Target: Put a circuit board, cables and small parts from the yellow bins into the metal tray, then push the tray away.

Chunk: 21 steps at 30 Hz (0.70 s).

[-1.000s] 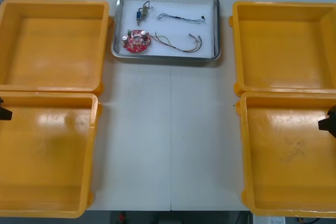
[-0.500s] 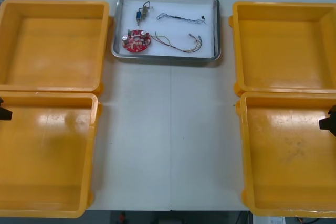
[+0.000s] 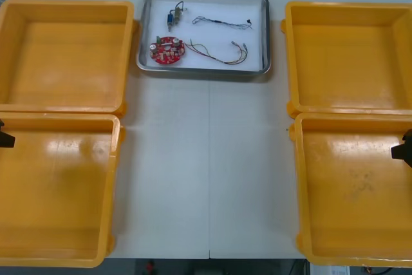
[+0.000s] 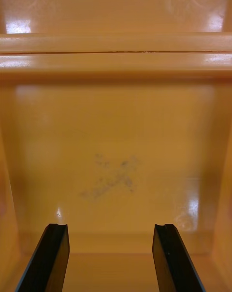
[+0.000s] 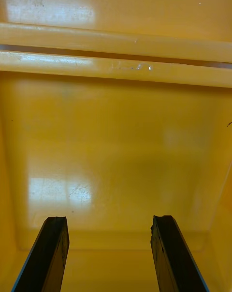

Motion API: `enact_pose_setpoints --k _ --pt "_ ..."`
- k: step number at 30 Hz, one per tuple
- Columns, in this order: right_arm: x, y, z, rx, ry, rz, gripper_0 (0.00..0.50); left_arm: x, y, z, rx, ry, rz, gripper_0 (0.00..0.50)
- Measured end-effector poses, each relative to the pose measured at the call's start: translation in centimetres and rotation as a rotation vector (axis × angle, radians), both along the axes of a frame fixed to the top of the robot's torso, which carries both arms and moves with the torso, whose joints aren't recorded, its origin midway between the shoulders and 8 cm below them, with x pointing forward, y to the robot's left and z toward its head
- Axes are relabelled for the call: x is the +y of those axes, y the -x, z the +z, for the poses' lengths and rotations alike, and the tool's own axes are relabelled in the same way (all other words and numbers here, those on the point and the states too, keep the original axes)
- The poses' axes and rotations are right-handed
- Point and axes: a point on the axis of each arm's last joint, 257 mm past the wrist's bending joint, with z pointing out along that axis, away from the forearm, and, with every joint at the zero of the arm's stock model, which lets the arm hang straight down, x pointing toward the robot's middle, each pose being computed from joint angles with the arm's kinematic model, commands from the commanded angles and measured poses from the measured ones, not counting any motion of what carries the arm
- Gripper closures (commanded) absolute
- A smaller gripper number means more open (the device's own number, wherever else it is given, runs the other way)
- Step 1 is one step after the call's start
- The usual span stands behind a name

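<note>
**All loaded, nothing gripped**

The round red circuit board (image 3: 167,50) lies in the metal tray (image 3: 203,73), at its near left. Just beyond the board in the tray sits a small metal part (image 3: 174,15). The twisted blue and white cable (image 3: 222,23) stretches across the tray's far right, and the red and yellow cable (image 3: 219,55) runs along its near right, beside the board. The tray rests on the counter (image 3: 206,159) between the far left yellow bin (image 3: 64,56) and the far right yellow bin (image 3: 347,62).

The left tool (image 5: 108,217) hangs over the near left yellow bin (image 3: 58,191), well apart from the tray, fingers spread with nothing between them. The right tool (image 4: 110,225) hangs the same way over the near right yellow bin (image 3: 354,191), above a dark scuff (image 4: 113,176).
</note>
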Motion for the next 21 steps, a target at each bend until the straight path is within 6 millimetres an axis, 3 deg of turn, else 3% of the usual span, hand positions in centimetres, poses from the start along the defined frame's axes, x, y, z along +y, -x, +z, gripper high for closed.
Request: enact_pose_setpoints --k 21 --pt "0.00 0.00 0.00 0.000 0.000 0.000 0.000 0.00 0.00 0.00 0.000 0.000 0.000 0.000"
